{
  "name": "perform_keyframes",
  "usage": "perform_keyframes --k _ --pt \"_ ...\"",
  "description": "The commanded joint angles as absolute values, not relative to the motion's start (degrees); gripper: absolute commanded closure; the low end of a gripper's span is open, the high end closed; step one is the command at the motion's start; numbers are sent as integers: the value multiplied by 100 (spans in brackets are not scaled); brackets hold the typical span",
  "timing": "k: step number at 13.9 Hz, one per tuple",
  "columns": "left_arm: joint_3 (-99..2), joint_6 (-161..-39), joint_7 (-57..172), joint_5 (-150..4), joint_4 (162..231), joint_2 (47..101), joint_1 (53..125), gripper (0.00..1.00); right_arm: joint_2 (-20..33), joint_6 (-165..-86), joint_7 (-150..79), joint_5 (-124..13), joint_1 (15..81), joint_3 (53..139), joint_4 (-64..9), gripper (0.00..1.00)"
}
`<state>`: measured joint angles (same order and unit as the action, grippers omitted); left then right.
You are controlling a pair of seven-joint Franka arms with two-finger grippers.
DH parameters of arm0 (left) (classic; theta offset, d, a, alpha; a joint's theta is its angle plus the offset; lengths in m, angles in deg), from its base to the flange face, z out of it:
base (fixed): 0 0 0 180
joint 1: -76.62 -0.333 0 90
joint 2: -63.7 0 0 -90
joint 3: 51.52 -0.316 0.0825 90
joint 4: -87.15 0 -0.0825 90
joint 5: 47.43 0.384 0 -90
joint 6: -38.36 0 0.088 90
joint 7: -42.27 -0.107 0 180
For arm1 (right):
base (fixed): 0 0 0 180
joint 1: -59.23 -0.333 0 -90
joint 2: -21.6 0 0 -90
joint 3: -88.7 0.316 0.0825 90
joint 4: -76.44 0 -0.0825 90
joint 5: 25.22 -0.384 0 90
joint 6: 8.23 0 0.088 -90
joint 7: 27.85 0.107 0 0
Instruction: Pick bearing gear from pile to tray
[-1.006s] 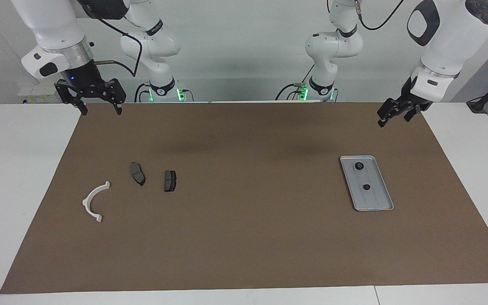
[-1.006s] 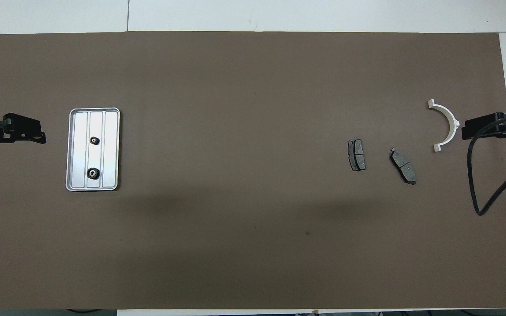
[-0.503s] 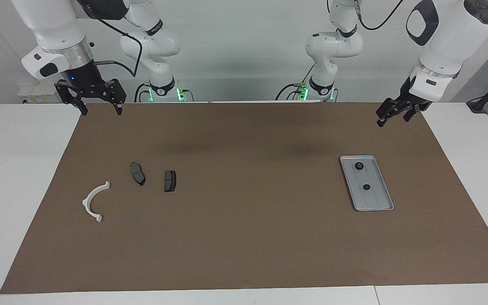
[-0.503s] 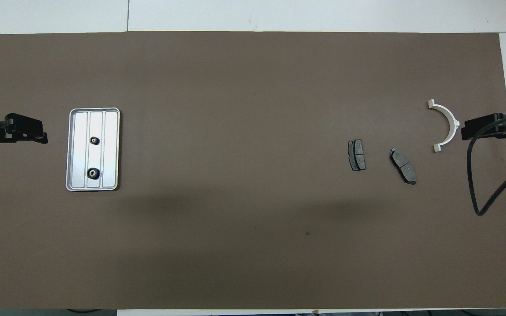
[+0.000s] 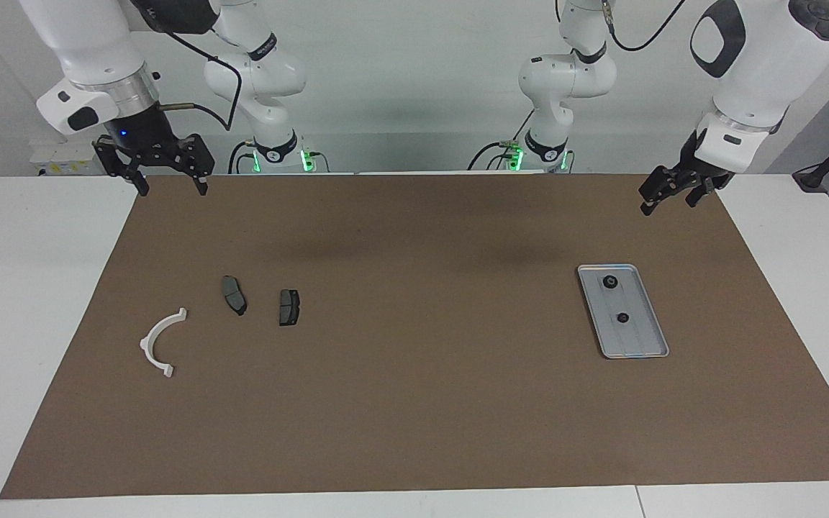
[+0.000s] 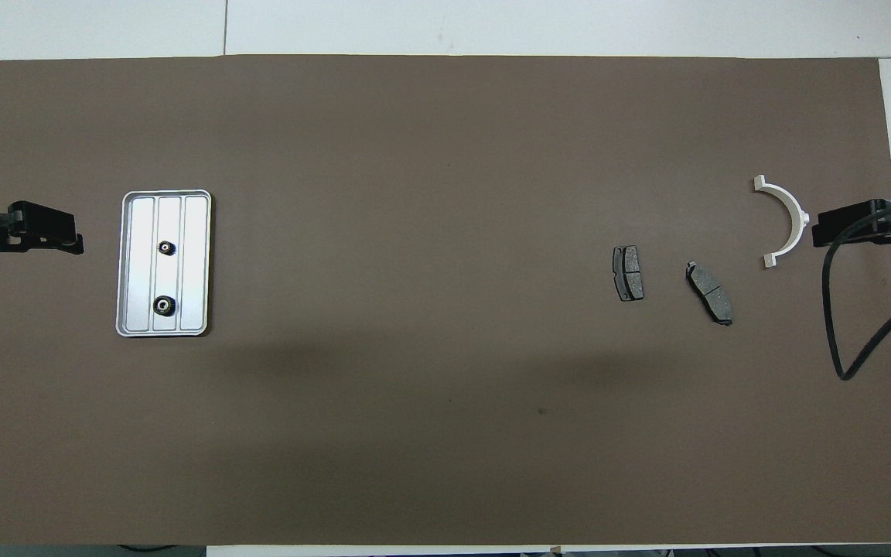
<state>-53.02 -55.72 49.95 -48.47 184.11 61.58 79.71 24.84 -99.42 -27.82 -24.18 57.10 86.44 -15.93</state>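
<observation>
Nothing on the desk has shifted since a second ago, and the left gripper (image 5: 665, 199) has only crept a hair. Both bearing gears (image 5: 609, 282) (image 5: 622, 317) already sit in the tray (image 5: 645, 350), one nearer the robots than the other, toward the left arm's end of the desk, so my guess is the job's basically done.

Leftovers from the pile are all at the right arm's end: two brake pads (image 5: 234, 294) (image 5: 288, 306) side by side, and the white arc bracket (image 5: 160, 342) a bit farther from the robots, closer to the mat's (image 5: 414, 432) end edge. No gears among them that I can spot.

Left gripper hangs over the middle of the mat's end edge on its own side, fingers spread wide, holding nothing. Right gripper (image 5: 168, 188) waits over the middle of the other end edge, fingers wide too, empty. Nothing blocks either arm.
</observation>
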Motion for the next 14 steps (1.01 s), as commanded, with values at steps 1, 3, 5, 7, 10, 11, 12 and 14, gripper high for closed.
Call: perform_keyframes --k 1,3,5,7,10,11,12,14 --pt "-5239 -5524 4544 -4778 18366 6133 7864 0 2626 -9911 -2714 -2522 5739 8650 -1734 0" --pt "-5240 -5559 4552 -4787 18365 6133 7864 0 2626 -9911 -2723 -2522 5739 8650 -1742 0" --pt "-5240 -5638 4526 -4787 18374 6133 7864 0 2626 -9902 -2723 -2522 5730 8650 -1743 0" --pt "-5248 -5656 4455 -4778 18383 6133 7864 0 2626 -9902 -2714 -2522 5721 8650 -1743 0" --pt "-5266 -5691 4034 -4769 18383 6133 7864 0 2626 -9902 -2714 -2522 5721 8650 -1743 0" --pt "-5266 -5743 4042 -4769 18392 6142 7864 0 2626 -9902 -2723 -2522 5721 8650 -1743 0" --pt "-5266 -5744 4068 -4778 18383 6142 7864 0 2626 -9902 -2723 -2522 5721 8650 -1743 0" --pt "-5266 -5770 4077 -4769 18392 6142 7864 0 2626 -9902 -2714 -2522 5721 8650 -1743 0"
